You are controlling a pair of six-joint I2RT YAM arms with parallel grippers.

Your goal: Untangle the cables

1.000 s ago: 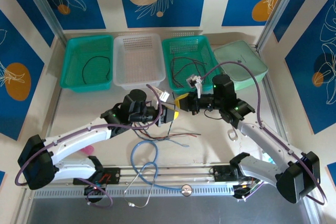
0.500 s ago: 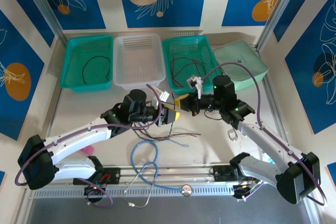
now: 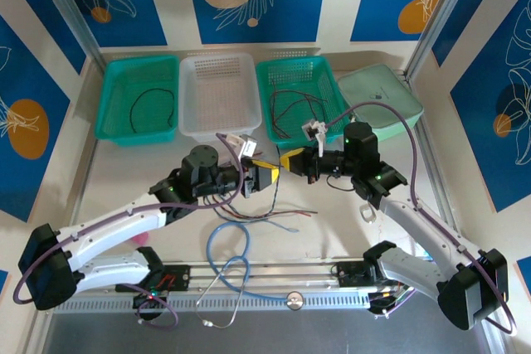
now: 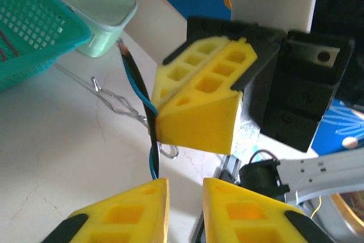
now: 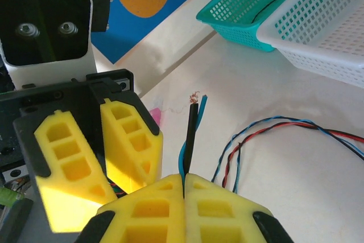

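Cables (image 3: 270,217): red, black and blue strands trail on desk (image 3: 133,163), nearer than white basket (image 3: 217,97). Right tool (image 5: 183,177) clenched on black and blue ends, raised off basket's near right corner. Left tool (image 4: 186,181) facing it, pads slightly apart, grasping nothing.

Bottom edge: left gripper (image 4: 186,185), fingers slightly parted, gap empty. Centre: right gripper (image 4: 161,105) clamped on black and blue cables (image 4: 135,79) slanting in from upper left. Upper left: teal basket (image 4: 28,32), pale green tray (image 4: 103,8).
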